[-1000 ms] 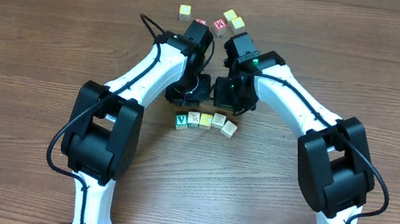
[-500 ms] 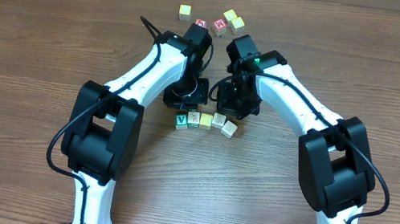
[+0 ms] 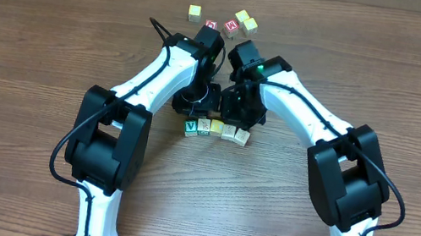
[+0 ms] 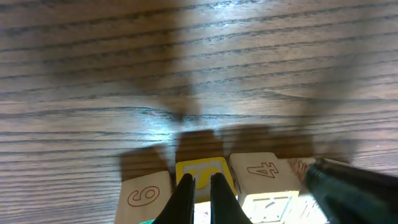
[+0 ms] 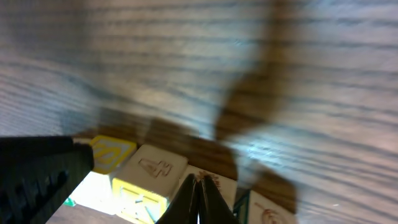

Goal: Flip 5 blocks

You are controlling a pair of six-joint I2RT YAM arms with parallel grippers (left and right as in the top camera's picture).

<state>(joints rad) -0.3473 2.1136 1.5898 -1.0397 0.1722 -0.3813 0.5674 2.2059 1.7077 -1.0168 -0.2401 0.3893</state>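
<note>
Counter lies bare left and right, giving room. We judge a flip is in hand at the row, five blocks mid-counter. Our left pincer, nearly closed and empty, hovers over the yellow block; our right pincer, closed on nothing, points close by. Blocks touch, so tipping one needs care.
</note>
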